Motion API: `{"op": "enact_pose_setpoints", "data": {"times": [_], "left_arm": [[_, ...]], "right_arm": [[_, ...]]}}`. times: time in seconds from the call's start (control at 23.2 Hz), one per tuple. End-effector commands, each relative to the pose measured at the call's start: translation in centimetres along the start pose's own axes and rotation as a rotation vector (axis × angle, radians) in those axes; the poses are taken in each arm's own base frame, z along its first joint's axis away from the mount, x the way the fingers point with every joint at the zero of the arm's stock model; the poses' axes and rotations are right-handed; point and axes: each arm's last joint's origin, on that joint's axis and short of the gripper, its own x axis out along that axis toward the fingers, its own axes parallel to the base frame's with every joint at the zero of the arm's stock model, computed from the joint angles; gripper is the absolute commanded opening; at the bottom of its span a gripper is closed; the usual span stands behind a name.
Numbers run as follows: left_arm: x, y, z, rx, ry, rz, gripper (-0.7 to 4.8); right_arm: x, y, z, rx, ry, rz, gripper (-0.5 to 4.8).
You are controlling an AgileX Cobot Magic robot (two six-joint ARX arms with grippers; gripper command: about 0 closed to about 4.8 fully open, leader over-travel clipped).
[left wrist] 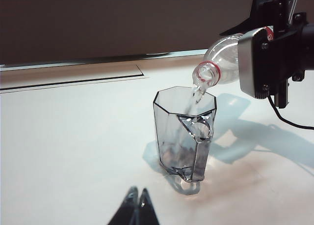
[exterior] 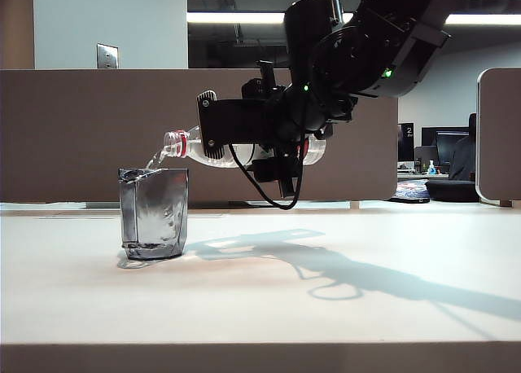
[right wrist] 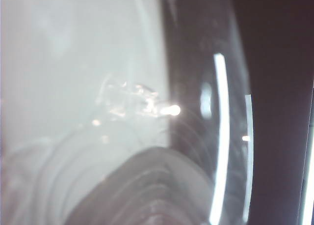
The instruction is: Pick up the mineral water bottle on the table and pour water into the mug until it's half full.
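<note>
Exterior view: pour step is live. Right gripper (exterior: pixel 244 137) has the bottle (exterior: pixel 191 147) clamped round its body, jaws spread wide on it, bottle lying near level with the neck dipped slightly toward the mug (exterior: pixel 154 214). Mouth sits just above the mug rim on the arm's side, not touching it. Thin stream of water (exterior: pixel 153 160) runs from the mouth over the rim.

Mug stands upright on the table (exterior: pixel 260 308), left of centre and well back from the brown front edge. A small wet patch shows at its base.

Left wrist view confirms the stream (left wrist: pixel 194 99) lands inside the mug (left wrist: pixel 184 136), near the middle of the opening. Left gripper (left wrist: pixel 137 205) is parked low over the table near its front edge, fingers pressed together, holding nothing, well apart from the mug.

Right wrist view is just blurred bottle plastic and glare, no use for level.

Fill level: hard to read through the smoky wall, looks low to me, short of half.

Next: hold this tilt, keep the mouth over the opening, watch the level from the left wrist view. Near half, roll the wrist back to bring the bottle upright, then set it down clear of the mug. Risk is dribble down the outside, if the stream drifts to the rim
</note>
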Motion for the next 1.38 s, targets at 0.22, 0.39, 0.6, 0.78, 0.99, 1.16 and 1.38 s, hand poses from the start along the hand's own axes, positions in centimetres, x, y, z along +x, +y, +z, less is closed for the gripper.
{"op": "enact_pose_setpoints", "data": {"times": [0.22,0.39,0.6,0.78,0.99,1.16,1.38], "left_arm": [[-0.02,-0.01,0.17,0.0,-0.01,-0.004,-0.05],[-0.02,-0.01,0.17,0.0,-0.01,-0.003,-0.05],[-0.02,-0.01,0.17,0.0,-0.01,-0.003,-0.05],[-0.02,-0.01,0.17,0.0,-0.01,-0.003,-0.05],[-0.02,-0.01,0.17,0.0,-0.01,-0.004,-0.05],[-0.02,-0.01,0.17,0.0,-0.01,-0.003,-0.05],[-0.02,-0.01,0.17,0.0,-0.01,-0.003,-0.05]], "right_arm": [[-0.13,-1.35,-0.18,0.01,0.004,-0.074,3.26],[-0.13,-1.33,-0.18,-0.012,0.005,-0.074,3.27],[-0.13,-1.35,-0.18,-0.013,0.005,-0.075,3.26],[-0.13,-1.38,-0.18,-0.012,0.005,-0.078,3.26],[-0.13,-1.38,-0.18,-0.012,0.005,-0.078,3.26],[-0.13,-1.38,-0.18,-0.012,0.005,-0.078,3.26],[-0.13,-1.38,-0.18,-0.012,0.005,-0.078,3.26]]}}
